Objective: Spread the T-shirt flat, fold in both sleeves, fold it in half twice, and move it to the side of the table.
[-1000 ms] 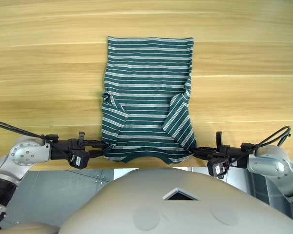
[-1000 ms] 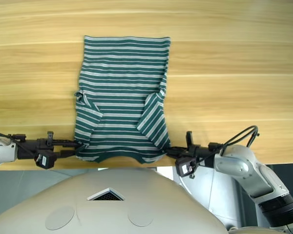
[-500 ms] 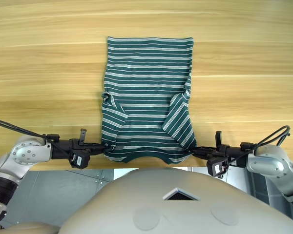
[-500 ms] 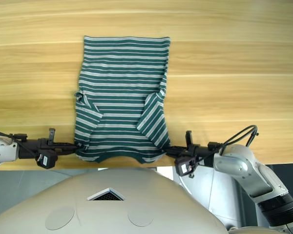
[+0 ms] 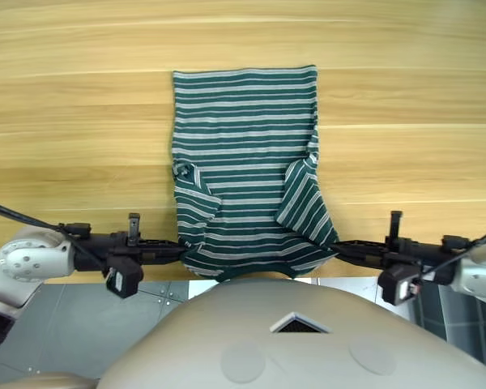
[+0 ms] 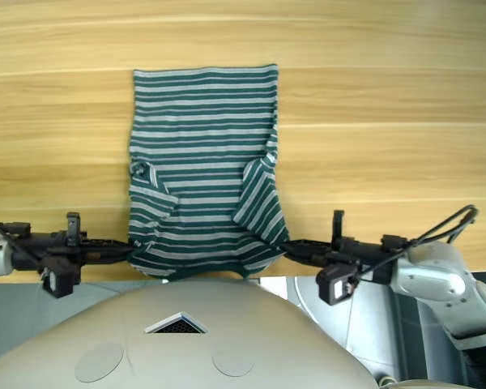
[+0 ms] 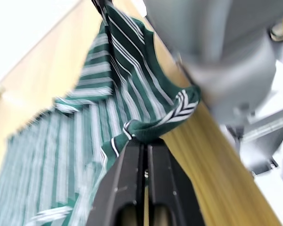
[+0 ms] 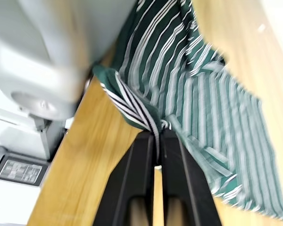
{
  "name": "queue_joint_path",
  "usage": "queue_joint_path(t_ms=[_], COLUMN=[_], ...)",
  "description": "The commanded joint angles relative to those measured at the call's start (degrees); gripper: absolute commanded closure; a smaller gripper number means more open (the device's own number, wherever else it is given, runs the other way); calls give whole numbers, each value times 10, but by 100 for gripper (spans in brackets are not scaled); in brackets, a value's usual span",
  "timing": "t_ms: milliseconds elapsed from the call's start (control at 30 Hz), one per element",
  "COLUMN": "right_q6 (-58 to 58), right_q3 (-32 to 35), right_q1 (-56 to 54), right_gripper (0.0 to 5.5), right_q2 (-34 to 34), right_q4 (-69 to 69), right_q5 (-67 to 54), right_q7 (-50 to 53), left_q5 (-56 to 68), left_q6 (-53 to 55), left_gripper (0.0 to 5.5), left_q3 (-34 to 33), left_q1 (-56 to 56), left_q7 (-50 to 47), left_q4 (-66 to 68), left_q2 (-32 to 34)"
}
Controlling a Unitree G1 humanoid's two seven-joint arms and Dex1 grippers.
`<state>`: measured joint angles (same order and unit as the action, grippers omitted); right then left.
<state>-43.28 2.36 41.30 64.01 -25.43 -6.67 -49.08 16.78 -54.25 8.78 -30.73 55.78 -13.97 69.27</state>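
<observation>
**A:** Worrying about anything?

**B:** The dark green, white-striped cloth T-shirt [image 5: 243,154]. I reckon a thin pinch could slip, or an uneven lift could skew the fold and flop the sleeves open.

**A:** Where is it?

**B:** Mid-frame on the light wooden table [image 5: 405,121]. My left gripper [image 5: 176,247] and right gripper [image 5: 337,247] each clamp a shoulder corner at its lower edge.

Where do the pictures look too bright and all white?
Left wrist view: a washed-out white patch beside the table, past the T-shirt. Right wrist view: a white corner beyond the table's wood. Eye views: even light across the wood, no strong glare.
</observation>
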Motion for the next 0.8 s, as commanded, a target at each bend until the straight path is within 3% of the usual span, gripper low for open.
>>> queue_joint_path(t_ms=[33, 167, 300, 467, 667, 800], right_q6=[-27, -43, -10, 109, 234, 326], right_q3=[33, 52, 39, -25, -54, -67], right_q1=[26, 43, 11, -140, -287, -367], right_gripper=[550, 550, 550, 550, 550, 550], right_q2=[16, 17, -3, -71, -141, -175], right_q4=[-20, -30, -16, 26, 61, 85], right_q5=[-58, -107, -77, 9, 36, 51], right_q7=[-25, -49, -52, -10, 33, 51], left_q5=[15, 39, 47, 60, 146, 87], left_q6=[-2, -7, 18, 85, 189, 272], left_gripper=[547, 547, 547, 547, 547, 547], left_q3=[-26, -37, -15, 31, 8, -4], left_q1=[-26, -52, -20, 90, 218, 328], left_q7=[6, 13, 33, 62, 58, -2], left_q4=[-7, -14, 14, 68, 87, 187], left_q2=[16, 20, -2, -74, -153, -226])
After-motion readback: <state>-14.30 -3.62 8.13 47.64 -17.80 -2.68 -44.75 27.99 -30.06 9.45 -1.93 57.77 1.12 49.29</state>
